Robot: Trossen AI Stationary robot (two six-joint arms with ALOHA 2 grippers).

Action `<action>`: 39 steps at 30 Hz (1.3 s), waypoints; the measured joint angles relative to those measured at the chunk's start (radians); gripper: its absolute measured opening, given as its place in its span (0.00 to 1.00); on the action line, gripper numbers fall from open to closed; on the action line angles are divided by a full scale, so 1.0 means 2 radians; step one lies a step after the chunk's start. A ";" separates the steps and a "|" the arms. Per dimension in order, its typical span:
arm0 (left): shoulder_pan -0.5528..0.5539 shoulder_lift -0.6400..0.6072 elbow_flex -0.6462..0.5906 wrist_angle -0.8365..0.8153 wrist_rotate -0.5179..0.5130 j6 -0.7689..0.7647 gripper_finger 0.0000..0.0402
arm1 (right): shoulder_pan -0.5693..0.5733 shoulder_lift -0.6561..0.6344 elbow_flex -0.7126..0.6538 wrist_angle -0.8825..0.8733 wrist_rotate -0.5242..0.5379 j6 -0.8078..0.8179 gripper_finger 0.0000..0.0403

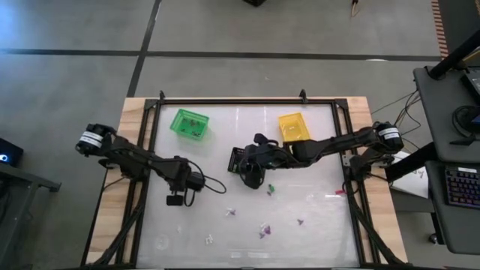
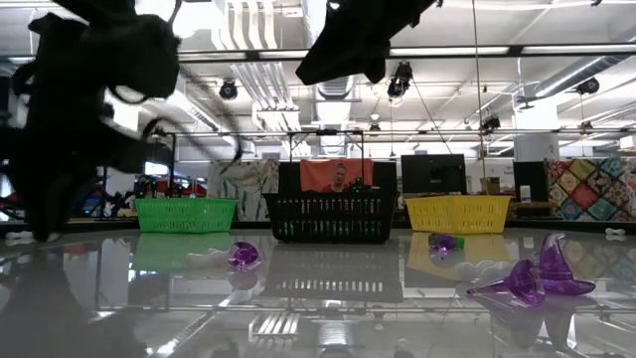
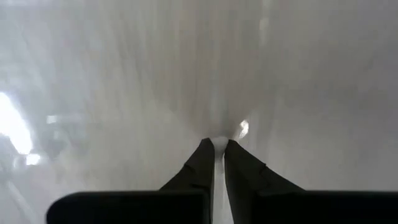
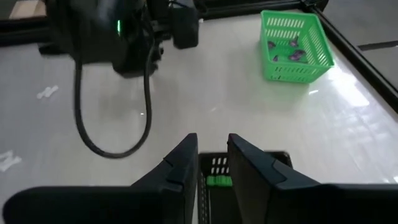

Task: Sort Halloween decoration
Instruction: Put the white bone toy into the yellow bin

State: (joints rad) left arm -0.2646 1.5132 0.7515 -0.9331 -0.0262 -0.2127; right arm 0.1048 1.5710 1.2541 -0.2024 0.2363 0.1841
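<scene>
Green plastic mesh basket (image 1: 190,124) at upper left; yellow plastic mesh basket (image 1: 294,127) upper centre-right; black mesh basket (image 2: 333,216) centre; purple and white plastic trinkets (image 1: 262,229) lower centre.

Hovering over the black basket (image 1: 238,159): right gripper (image 1: 252,178). Lying scattered on the table (image 1: 315,142): purple, green, white trinkets (image 1: 262,227).

Far trinkets (image 1: 262,229) too small

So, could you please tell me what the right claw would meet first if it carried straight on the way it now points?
Most likely the table top beyond the black basket: the right claw hangs just above the basket, aimed out past it, though green pieces in it show between the fingers. Depth is hard to judge, so take that as probable.
</scene>
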 joint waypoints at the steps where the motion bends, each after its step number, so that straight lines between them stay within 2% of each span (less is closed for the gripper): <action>1: 0.000 -0.009 0.003 0.009 -0.002 0.001 0.01 | 0.002 -0.001 0.000 -0.007 0.000 0.000 0.19; 4: 0.000 -0.041 0.008 0.036 -0.018 0.006 0.00 | 0.013 -0.006 0.000 -0.026 0.000 0.000 0.19; 9: 0.000 -0.112 0.012 0.133 -0.044 0.038 0.00 | 0.031 -0.006 -0.002 -0.041 -0.002 -0.007 0.21; 14: 0.000 -0.172 0.012 0.250 -0.062 0.094 0.00 | 0.044 -0.005 -0.016 -0.018 -0.002 -0.019 0.22; 18: 0.000 -0.196 0.012 0.346 -0.063 0.147 0.00 | 0.048 -0.003 -0.035 0.028 -0.003 -0.024 0.22; 28: 0.000 -0.174 0.012 0.532 -0.061 0.216 0.00 | 0.049 -0.002 -0.089 0.201 -0.005 -0.051 0.26; 33: 0.002 -0.143 0.012 0.589 -0.061 0.208 0.00 | 0.050 -0.002 -0.092 0.216 -0.004 -0.059 0.31; 39: 0.017 -0.116 0.012 0.603 -0.061 0.172 0.00 | 0.054 -0.002 -0.092 0.213 -0.023 -0.072 0.37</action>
State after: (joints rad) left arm -0.2308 1.2808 0.7753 0.2721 -0.1474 0.1311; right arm 0.2119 1.5665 1.0702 0.2234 0.1909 0.0406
